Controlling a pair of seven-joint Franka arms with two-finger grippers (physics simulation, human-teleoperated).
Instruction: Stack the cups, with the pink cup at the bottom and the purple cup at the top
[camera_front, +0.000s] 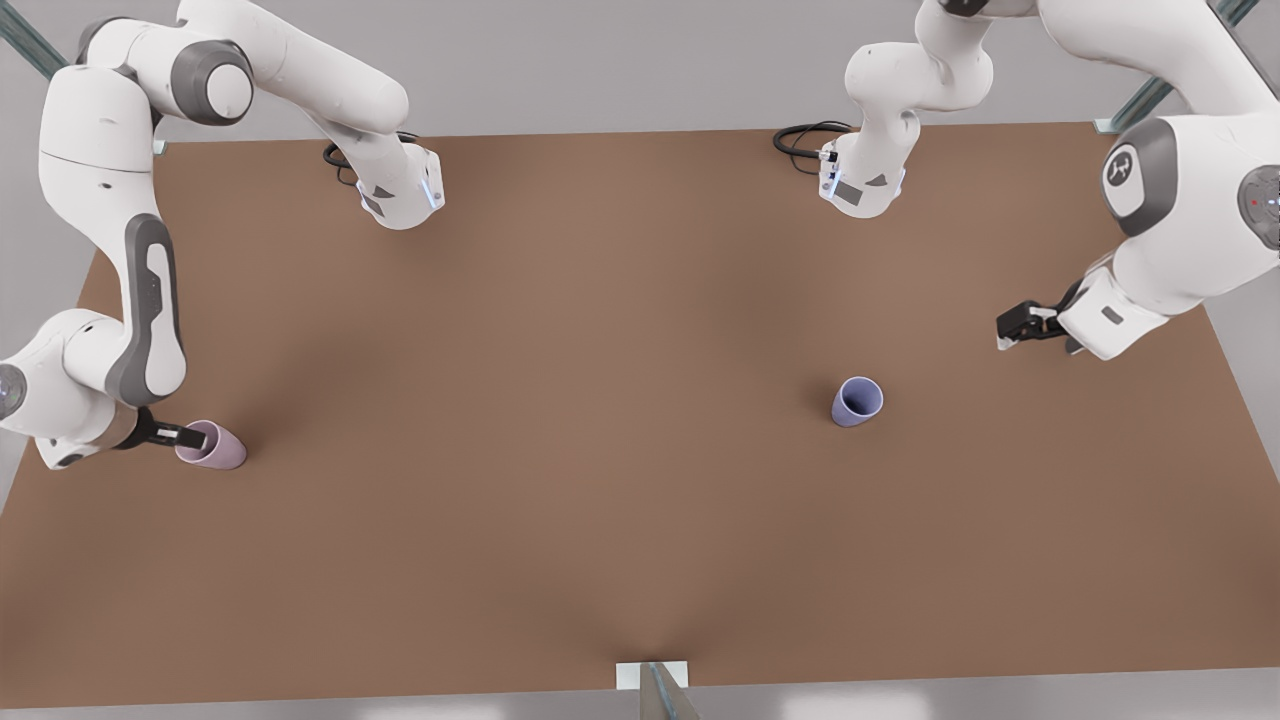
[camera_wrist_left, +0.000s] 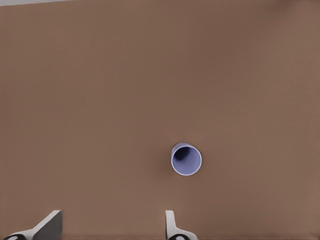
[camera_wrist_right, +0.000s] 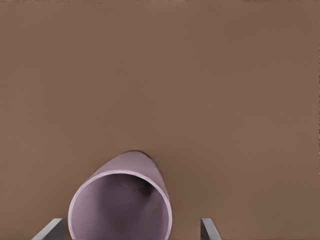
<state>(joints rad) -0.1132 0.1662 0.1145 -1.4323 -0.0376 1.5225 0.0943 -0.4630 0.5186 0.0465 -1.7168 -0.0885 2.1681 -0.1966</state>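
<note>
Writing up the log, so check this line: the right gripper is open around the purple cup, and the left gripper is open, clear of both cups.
The cup is wrong. The right gripper is open around the pink cup, as the right wrist view shows; the purple cup stands apart from it. The left gripper is indeed open, clear of both cups.

a simulated robot test bench: a bare flat brown tabletop (camera_front: 600, 400) flanked by grey metal frame struts (camera_front: 1150, 95), plain grey surroundings.

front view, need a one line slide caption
Right end effector reaches the matte pale pink tumbler while the open left end effector hangs away from the periwinkle tumbler.
</note>
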